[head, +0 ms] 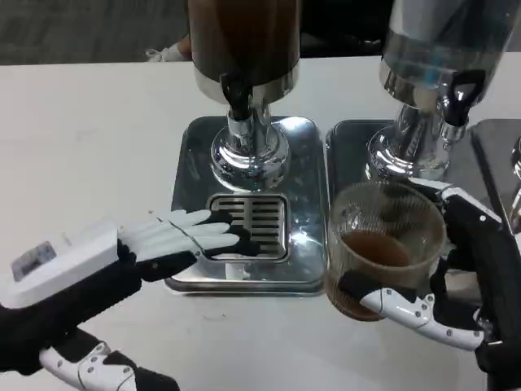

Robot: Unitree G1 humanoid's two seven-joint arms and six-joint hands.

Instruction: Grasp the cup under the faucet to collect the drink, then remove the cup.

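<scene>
Left hand: we see our left hand (175,240) at about 8 o'clock in the head view, held flat with fingers stretched out and close together, holding nothing; the fingertips hover over the drip grate (251,224).
Left dispenser: the dark dispenser (242,37) stands at 12 o'clock on its steel tray (189,163); its tank looks filled with a brown drink, and its faucet (238,96) points down at the grate.
Cup: the clear cup (383,248) is at 4 o'clock, away from that faucet, beside the tray's right edge.
Cup content: a brown drink fills only the low part.
Right hand: our right hand (456,285) wraps its fingers around the cup.
Right dispenser: the second dispenser (435,49) at 1 o'clock seems to contain a clear liquid.
Progress: we judge the collecting done and the cup removed; only putting it down may remain.
</scene>
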